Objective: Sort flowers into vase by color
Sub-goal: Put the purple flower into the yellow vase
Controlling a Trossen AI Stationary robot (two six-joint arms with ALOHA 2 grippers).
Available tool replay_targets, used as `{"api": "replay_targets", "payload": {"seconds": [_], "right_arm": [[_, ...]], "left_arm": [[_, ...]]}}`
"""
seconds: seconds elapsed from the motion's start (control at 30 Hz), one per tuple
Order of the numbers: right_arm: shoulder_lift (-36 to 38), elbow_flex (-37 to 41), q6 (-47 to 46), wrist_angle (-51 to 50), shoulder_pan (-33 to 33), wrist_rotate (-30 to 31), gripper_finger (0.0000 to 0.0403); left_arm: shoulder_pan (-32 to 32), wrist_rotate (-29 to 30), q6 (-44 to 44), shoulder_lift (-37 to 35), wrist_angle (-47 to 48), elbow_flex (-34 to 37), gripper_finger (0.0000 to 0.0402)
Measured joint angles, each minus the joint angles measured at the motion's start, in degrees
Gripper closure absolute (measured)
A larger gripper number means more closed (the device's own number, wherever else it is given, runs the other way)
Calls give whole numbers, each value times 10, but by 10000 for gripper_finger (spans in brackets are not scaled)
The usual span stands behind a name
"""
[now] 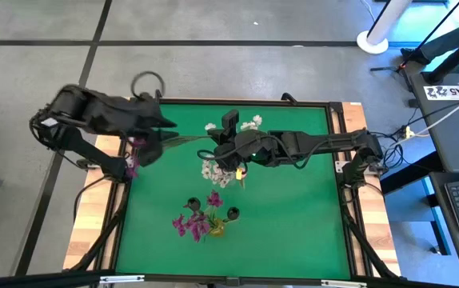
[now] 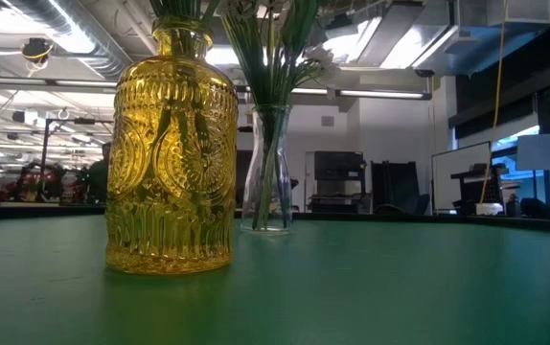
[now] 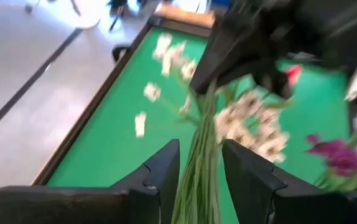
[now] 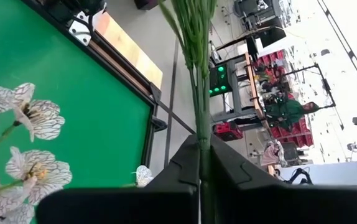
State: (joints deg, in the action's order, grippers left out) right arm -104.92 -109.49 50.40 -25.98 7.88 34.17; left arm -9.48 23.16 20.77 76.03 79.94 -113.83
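left gripper [image 3: 200, 180] at the table's left edge, fingers parted around a bundle of green stalks [image 3: 198, 163], not pinching. right gripper [image 4: 203, 163] over table centre, clamped on the same stalks. white flowers [image 1: 216, 172] beneath it; magenta flowers [image 1: 193, 222] in the yellow vase [image 2: 171, 153].

The right gripper [image 1: 231, 150] sits over the middle of the tabletop [image 1: 293, 216], pinching a bundle of stalks [image 4: 197, 68] that runs from it to the left gripper [image 1: 159, 138], whose fingers [image 3: 160, 171] flank the stalks. Beside the right gripper stand white flowers [image 1: 216, 172]; nearer the tabletop's front edge stands a patterned vase [image 2: 171, 153], with a slim glass vase [image 2: 267, 168] behind it.
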Motion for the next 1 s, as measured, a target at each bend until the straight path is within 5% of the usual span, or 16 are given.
{"api": "replay_targets", "payload": {"seconds": [0.43, 0.73, 1.0], "right_arm": [[51, -23, -92, -30, 7, 25, 393], [184, -35, -277, -86, 19, -117, 396], [205, -33, -354, -149, 19, -178, 396]], "left_arm": [[-60, 32, -42, -17, -17, -100, 265], [-93, 110, -45, -64, -14, -93, 265], [-106, 137, -46, -101, -51, -7, 265]]}}
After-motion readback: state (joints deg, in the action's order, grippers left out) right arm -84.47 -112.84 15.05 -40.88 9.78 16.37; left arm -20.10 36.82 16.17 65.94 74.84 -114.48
